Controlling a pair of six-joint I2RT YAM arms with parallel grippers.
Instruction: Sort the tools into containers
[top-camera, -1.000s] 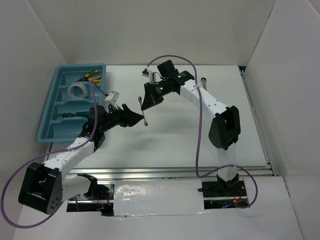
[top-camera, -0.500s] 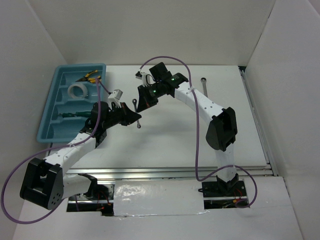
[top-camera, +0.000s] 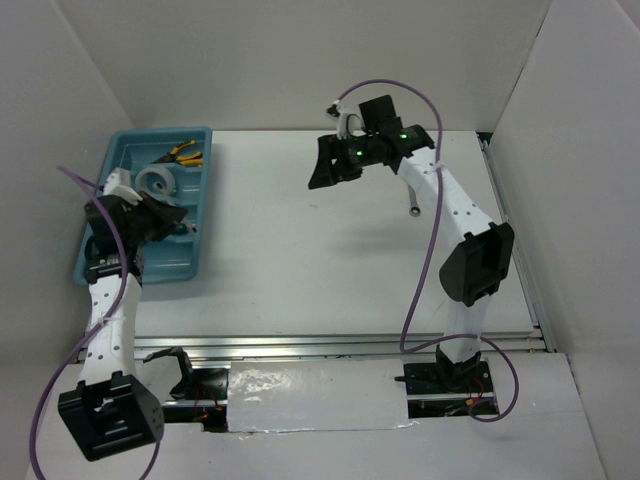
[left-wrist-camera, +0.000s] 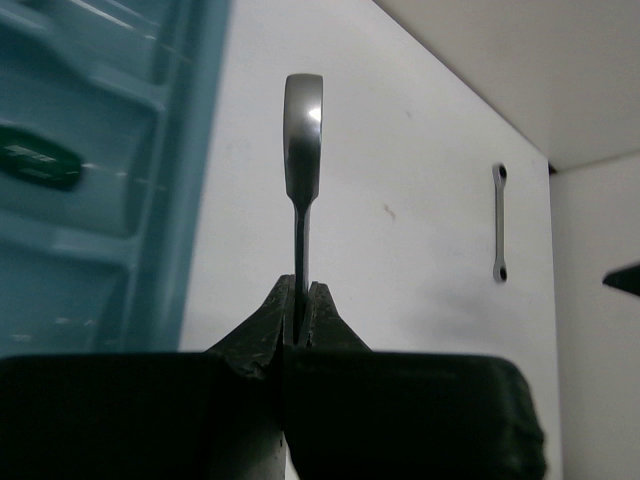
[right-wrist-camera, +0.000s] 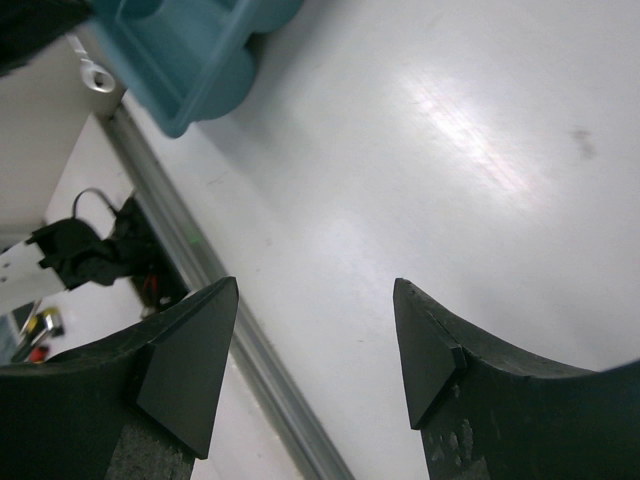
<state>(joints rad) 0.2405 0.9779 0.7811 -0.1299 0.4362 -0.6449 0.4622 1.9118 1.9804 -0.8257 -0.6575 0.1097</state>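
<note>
Steel wrench (left-wrist-camera: 303, 130), pinched in your left jaws, overhangs the right wall of the tray (left-wrist-camera: 185, 120); bring it fully over a compartment before releasing. Right jaws gape empty.

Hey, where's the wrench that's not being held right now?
The loose wrench lies flat on the white table, on the right side beside the right arm in the top view, well away from the blue tray.

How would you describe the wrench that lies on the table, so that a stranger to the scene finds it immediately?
On the white table, go to the right side, far from the light blue tray, under the right arm. A slim silver wrench lies flat there. The other wrench is clamped in the left gripper; this one touches nothing but the table.
</note>
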